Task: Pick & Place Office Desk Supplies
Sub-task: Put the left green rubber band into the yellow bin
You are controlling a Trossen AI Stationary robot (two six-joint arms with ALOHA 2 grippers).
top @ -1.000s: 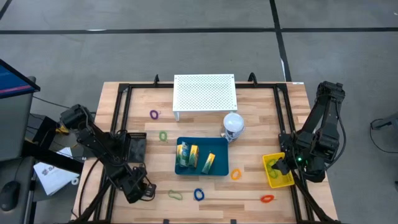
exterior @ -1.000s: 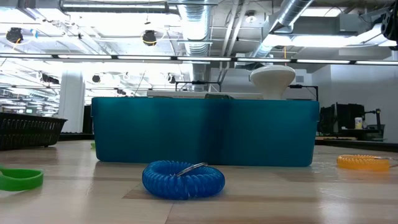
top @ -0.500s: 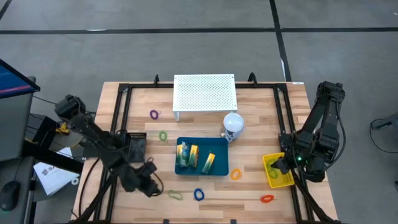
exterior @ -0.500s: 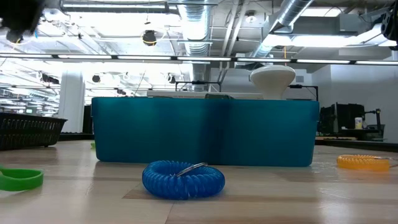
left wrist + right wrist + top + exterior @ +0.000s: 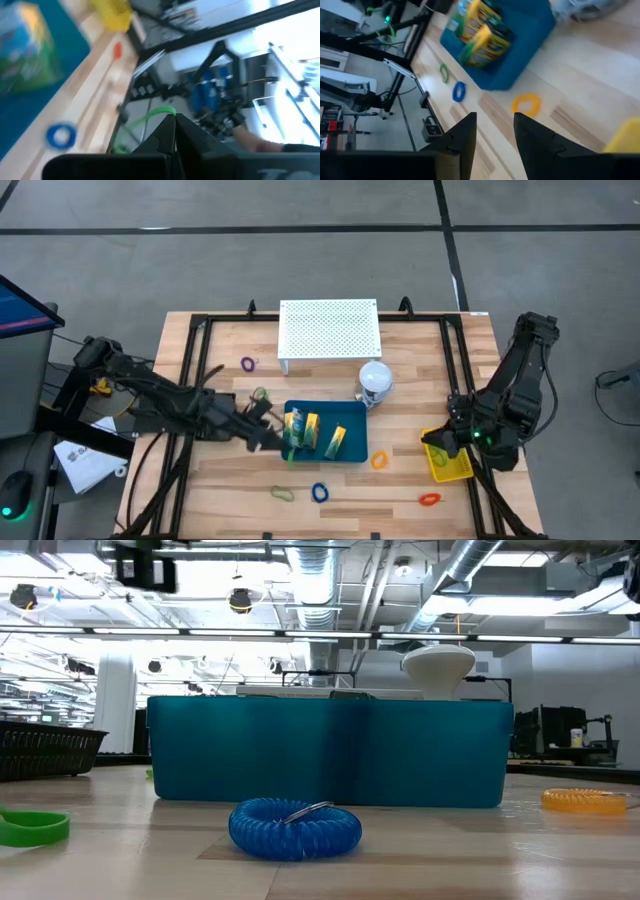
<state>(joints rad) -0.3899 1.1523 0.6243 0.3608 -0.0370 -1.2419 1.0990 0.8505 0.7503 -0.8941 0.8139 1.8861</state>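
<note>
**Left arm swings in over the blue bin with a green loop**

Swinging across from the tabletop's near-left corner, the left arm now reaches toward the middle, and its left pincer (image 5: 283, 442) hangs at the left rim of the blue bin (image 5: 356, 455). Its fingers are pressed together, and the left wrist view shows a thin green loop (image 5: 150, 116) pinched at their tips, so that loop looks to be the one in hand. Inside the bin the green and yellow packets (image 5: 334, 441) already stand. Around it, other loops lie loose on the tabletop (image 5: 410, 380): a second green loop (image 5: 281, 493) and a blue loop (image 5: 319, 492) near the front edge, an orange loop (image 5: 379, 461) just right of the bin, a red loop (image 5: 429, 499) toward the front right, a purple loop (image 5: 248, 364) and another green one (image 5: 262, 394) on the left side.

Over on the right, the right pincer (image 5: 445, 442) starts to rise from above the yellow basket (image 5: 452, 467), fingers parted, nothing between them.

My read: this is the carry-and-pass step for one loop. Next move calls for carrying the loop across over the bin to the right pincer, which takes it for the yellow basket. Plenty of loops left to collect after that.
</note>
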